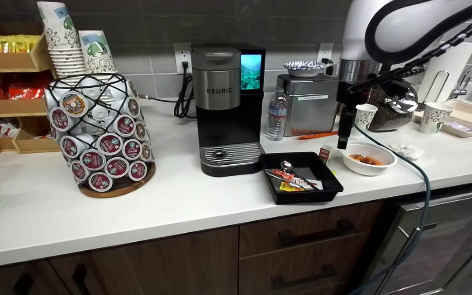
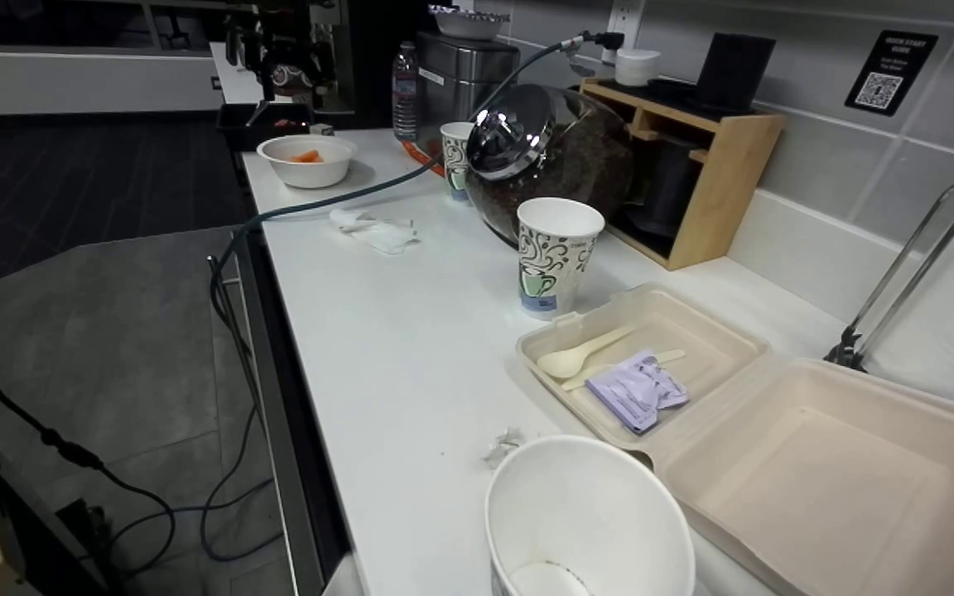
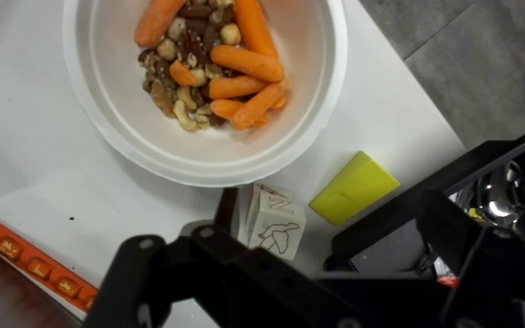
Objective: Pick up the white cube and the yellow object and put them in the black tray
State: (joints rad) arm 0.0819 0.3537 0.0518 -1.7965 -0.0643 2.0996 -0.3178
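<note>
Pincer is spread wide over the worktop. In the wrist view, white alphabet cube is framed between its jaws, near one; contact can't be told. Yellow block is seen mid-gap. Black tray, loaded with spoon and packets, is part-covered by the opposite jaw. White bowl is seen just ahead.

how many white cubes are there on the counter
1: the white alphabet cube, beside the white bowl, near the yellow object and black tray; others may be hidden.
</note>
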